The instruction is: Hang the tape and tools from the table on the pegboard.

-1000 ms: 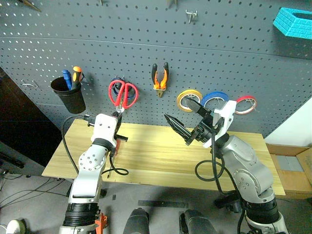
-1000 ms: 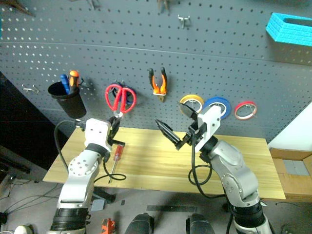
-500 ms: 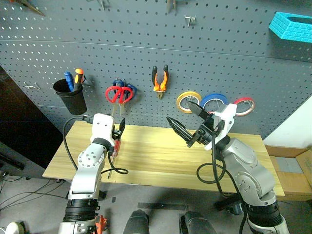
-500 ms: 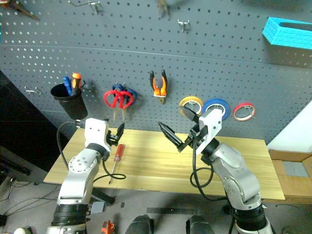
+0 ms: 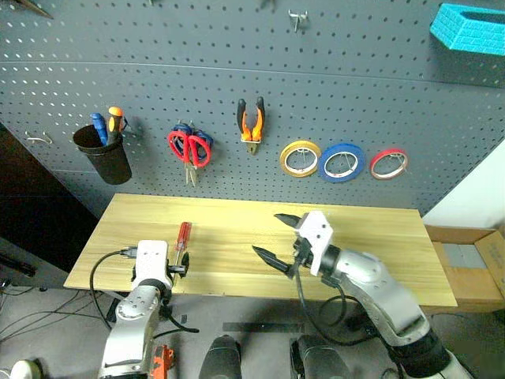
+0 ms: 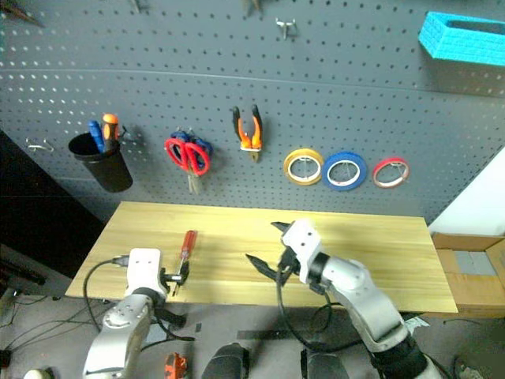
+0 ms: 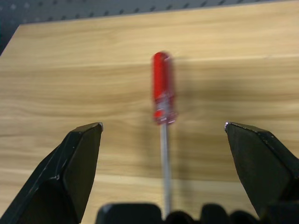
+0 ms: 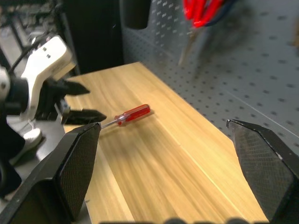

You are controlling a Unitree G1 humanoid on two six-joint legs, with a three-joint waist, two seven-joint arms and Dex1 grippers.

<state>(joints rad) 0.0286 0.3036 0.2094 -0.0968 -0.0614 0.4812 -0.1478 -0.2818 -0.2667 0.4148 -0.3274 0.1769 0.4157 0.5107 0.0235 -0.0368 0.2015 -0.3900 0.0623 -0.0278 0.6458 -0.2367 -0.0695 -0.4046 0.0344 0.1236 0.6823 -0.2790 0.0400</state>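
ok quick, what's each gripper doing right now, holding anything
Left gripper: open, holding nothing; the red-handled screwdriver lies on the table between its fingers.
Right gripper: open, holding nothing, over the table.

The blue tape (image 5: 341,162), the orange-and-black pliers (image 5: 251,125) and the red-handled scissors (image 5: 188,148) hang on the dark grey pegboard (image 5: 237,71), and the small red-handled screwdriver (image 5: 181,237) lies flat on the light wooden table (image 5: 379,245) near its left front edge.
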